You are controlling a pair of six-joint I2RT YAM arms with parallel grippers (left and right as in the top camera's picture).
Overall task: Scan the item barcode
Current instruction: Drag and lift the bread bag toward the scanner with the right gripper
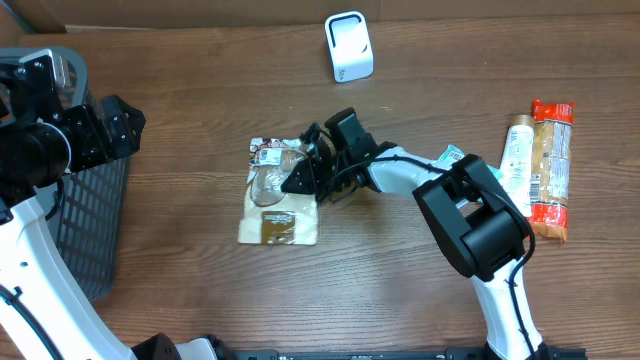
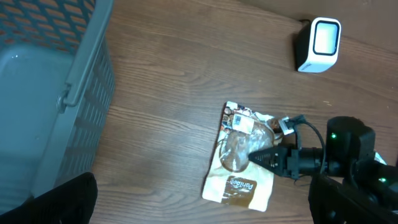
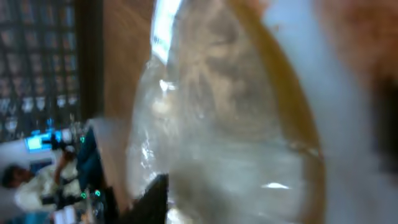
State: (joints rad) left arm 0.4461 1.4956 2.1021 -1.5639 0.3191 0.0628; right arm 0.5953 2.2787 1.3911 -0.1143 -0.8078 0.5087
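One clear pouch [image 1: 275, 200] lay flat mid-surface, looked light, soft and crinkly, so I'd pinch its right edge, where right fingers [image 1: 298, 180] sat, grip couldn't be told; left fingers [image 2: 62, 199] were released by one basket [image 1: 90, 230], one scanner [image 1: 349, 47] far, two packs right: tube pack [image 1: 518, 160], orange pack [image 1: 552, 170].

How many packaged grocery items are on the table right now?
3: a clear bag mid-table at the right pincer, plus a white pack and a red-ended pack side by side at the right. Something teal behind the right arm may be another.
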